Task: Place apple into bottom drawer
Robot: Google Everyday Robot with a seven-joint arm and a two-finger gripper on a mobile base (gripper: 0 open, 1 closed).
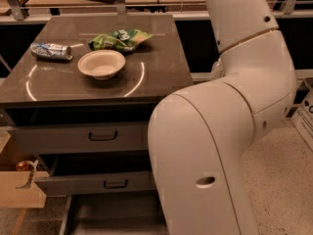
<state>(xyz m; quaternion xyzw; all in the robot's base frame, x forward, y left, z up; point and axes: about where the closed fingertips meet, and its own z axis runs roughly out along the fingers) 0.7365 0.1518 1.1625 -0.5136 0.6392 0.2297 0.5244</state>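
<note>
The apple is not visible in the camera view. The bottom drawer (110, 215) is pulled open at the bottom edge and shows a plain grey floor with thin side walls; my arm covers its right part. My white arm (220, 131) fills the right half of the view and runs up past the top edge. The gripper is out of view.
A dark table top (156, 67) holds a white bowl (101, 63), a green snack bag (120, 39) and a crushed can (50, 51). Below are two grey drawers with black loop handles, one (73, 137) above the other (93, 182). A cardboard box (19, 192) stands at the left.
</note>
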